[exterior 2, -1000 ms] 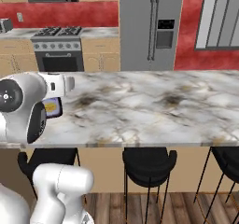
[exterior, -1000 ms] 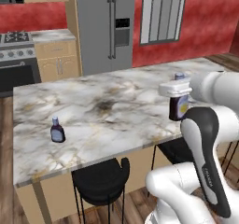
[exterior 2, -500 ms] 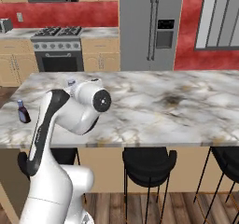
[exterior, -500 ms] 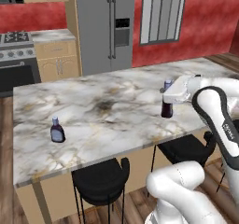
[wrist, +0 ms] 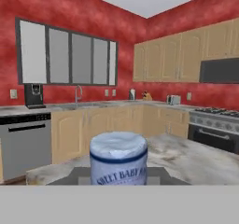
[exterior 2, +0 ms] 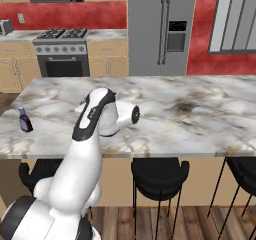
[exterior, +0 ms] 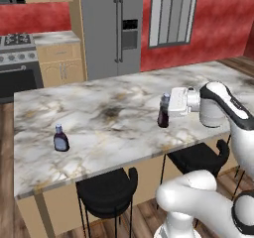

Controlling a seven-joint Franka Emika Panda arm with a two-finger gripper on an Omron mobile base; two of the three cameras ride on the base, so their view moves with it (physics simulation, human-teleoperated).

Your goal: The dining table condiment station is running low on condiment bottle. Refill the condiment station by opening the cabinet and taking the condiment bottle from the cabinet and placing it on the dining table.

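Note:
My gripper (exterior: 167,107) reaches left over the dining table (exterior: 99,110) and is shut on the condiment bottle (exterior: 162,117), a dark bottle with a blue cap, held upright. Its base is well above the marble near the table's front edge. In the hand view the bottle's blue cap (wrist: 118,153) sits close in front of the camera, with the marble top (wrist: 196,160) behind it. In the right base view my arm (exterior 2: 100,119) bends over the table (exterior 2: 200,114) and covers the bottle. Wooden cabinets are in view.
A squat dark bottle (exterior: 60,139) (exterior 2: 23,120) stands near the table's left end. Black stools (exterior: 106,185) (exterior: 198,157) (exterior 2: 160,171) are tucked under the front edge. Beyond the table are a grey fridge (exterior: 111,29) and a stove (exterior: 17,58).
The arm has swung out and stretched left, carrying the bottle leftward and lower over the marble top. The squat bottle and the views have not shifted.

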